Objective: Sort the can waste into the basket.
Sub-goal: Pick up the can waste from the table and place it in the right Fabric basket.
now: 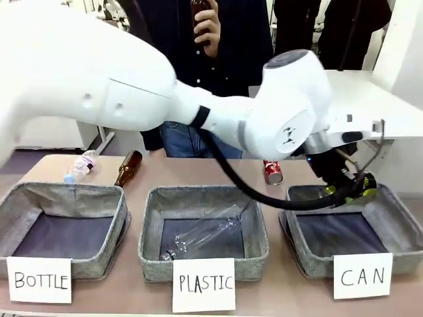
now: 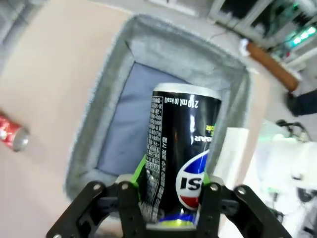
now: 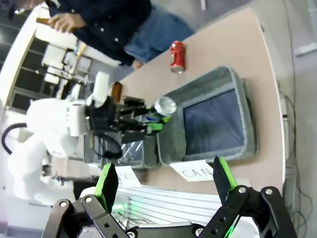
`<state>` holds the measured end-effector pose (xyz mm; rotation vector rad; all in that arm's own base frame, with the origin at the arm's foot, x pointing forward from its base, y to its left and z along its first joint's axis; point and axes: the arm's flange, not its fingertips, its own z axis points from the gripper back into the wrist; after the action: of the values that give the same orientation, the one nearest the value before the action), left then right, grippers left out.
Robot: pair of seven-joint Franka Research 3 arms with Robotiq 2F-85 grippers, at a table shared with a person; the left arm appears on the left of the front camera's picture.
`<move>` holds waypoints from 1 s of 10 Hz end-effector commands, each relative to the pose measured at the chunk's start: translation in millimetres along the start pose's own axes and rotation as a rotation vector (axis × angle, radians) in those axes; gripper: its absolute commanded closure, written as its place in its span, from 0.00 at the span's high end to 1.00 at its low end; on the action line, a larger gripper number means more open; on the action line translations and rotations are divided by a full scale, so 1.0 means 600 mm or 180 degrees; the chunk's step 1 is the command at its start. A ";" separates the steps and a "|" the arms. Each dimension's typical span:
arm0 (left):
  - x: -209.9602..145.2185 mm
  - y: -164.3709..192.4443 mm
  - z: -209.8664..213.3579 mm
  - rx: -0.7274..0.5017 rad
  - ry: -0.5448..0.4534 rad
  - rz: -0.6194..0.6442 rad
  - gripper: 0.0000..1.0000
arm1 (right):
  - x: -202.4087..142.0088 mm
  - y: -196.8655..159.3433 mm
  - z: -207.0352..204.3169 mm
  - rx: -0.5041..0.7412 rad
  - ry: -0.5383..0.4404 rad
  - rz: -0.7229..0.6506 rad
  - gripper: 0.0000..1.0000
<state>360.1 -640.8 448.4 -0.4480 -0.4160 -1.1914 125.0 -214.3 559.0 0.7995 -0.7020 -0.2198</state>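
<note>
One tan table [image 1: 122, 298] carries everything, and the biggest thing over it is the white left arm [image 1: 132, 99], which comes in from the robot's left and reaches across the middle to the right end. Behind the table we see a person [image 1: 231, 59] in dark clothes, whose hand [image 1: 206, 26] holds a brown bottle [image 1: 199, 6] up high. Three grey baskets stand in a row along the near edge: the BOTTLE basket [image 1: 13, 205] on the left, the PLASTIC basket [image 1: 151, 224] in the middle and the CAN basket [image 1: 404, 221] on the right, each with a white handwritten sign in front.

The left gripper [image 1: 353, 187] hangs above the far part of the CAN basket. In its wrist view we find its jaws pinching the black can [image 2: 181, 153] by one end, green pads pressed against both sides, with the basket's dark floor showing past the can. The can is held in the air over the basket and touches neither rim nor floor.

The right gripper [image 3: 165, 168] looks down on the same basket from higher up, its jaws spread wide with nothing between them. A clear bottle [image 1: 205, 236] lies inside the PLASTIC basket. A second brown bottle [image 1: 128, 168] and a small clear bottle [image 1: 80, 165] lie on the table beyond the BOTTLE basket. The red can [image 1: 272, 172] lies on the bare table just past the gap between the PLASTIC and CAN baskets, apart from both.
</note>
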 end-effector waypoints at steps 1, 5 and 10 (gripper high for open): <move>0.056 -0.003 -0.003 -0.0027 0.0186 0.0062 0.39 | 0.016 0.030 0.004 -0.0039 0.0002 0.0083 1.00; 0.065 -0.005 -0.012 -0.0077 0.0384 0.0060 0.97 | 0.016 0.030 0.004 -0.0039 0.0002 0.0083 1.00; 0.062 0.008 0.011 -0.0086 0.0412 0.0122 1.00 | 0.016 0.030 0.004 -0.0039 0.0002 0.0083 1.00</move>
<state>373.5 -664.0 465.5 -0.4162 -0.3004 -1.2067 132.6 -206.7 574.2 0.7733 -0.6994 -0.1830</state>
